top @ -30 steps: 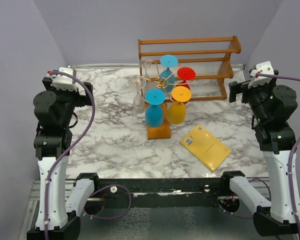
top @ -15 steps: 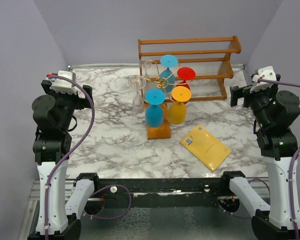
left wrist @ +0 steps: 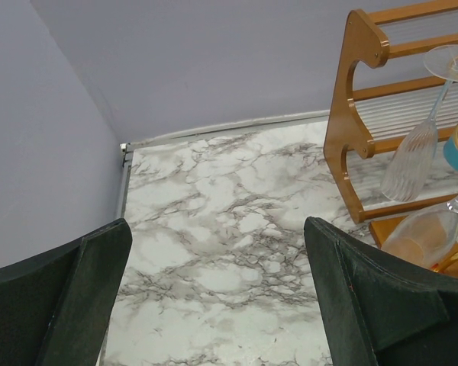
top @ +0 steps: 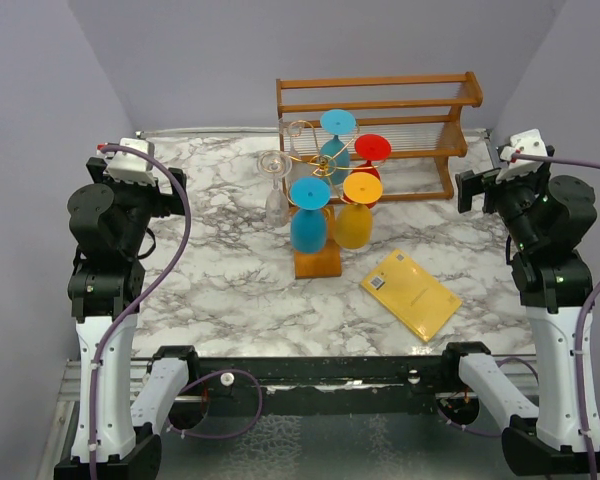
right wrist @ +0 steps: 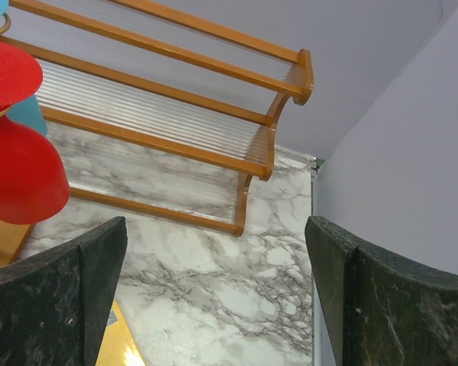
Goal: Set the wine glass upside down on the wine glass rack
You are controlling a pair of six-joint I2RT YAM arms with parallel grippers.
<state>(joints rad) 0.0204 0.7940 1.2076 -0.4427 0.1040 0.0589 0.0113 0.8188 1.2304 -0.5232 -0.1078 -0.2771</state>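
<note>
The wine glass rack (top: 318, 263), thin gold wire on an orange-brown wooden base, stands mid-table. A clear wine glass (top: 275, 195) hangs upside down on its left arm; it also shows in the left wrist view (left wrist: 412, 160). Two teal glasses (top: 309, 218), a yellow one (top: 355, 218) and a red one (top: 370, 160) hang there too. My left gripper (top: 175, 187) is open and empty at the table's left side, its fingers (left wrist: 76, 297) wide apart over bare marble. My right gripper (top: 467, 190) is open and empty at the right side; its fingers (right wrist: 382, 305) frame bare marble.
A bigger wooden slatted shelf (top: 410, 135) stands behind the rack against the back wall, and shows in the right wrist view (right wrist: 175, 114). A yellow packet (top: 411, 293) lies flat on the marble right of the rack's base. Grey walls close in the left, back and right sides.
Both arms shifted slightly at the table's sides, with the grippers staying open. The rack and the glasses have not moved.
</note>
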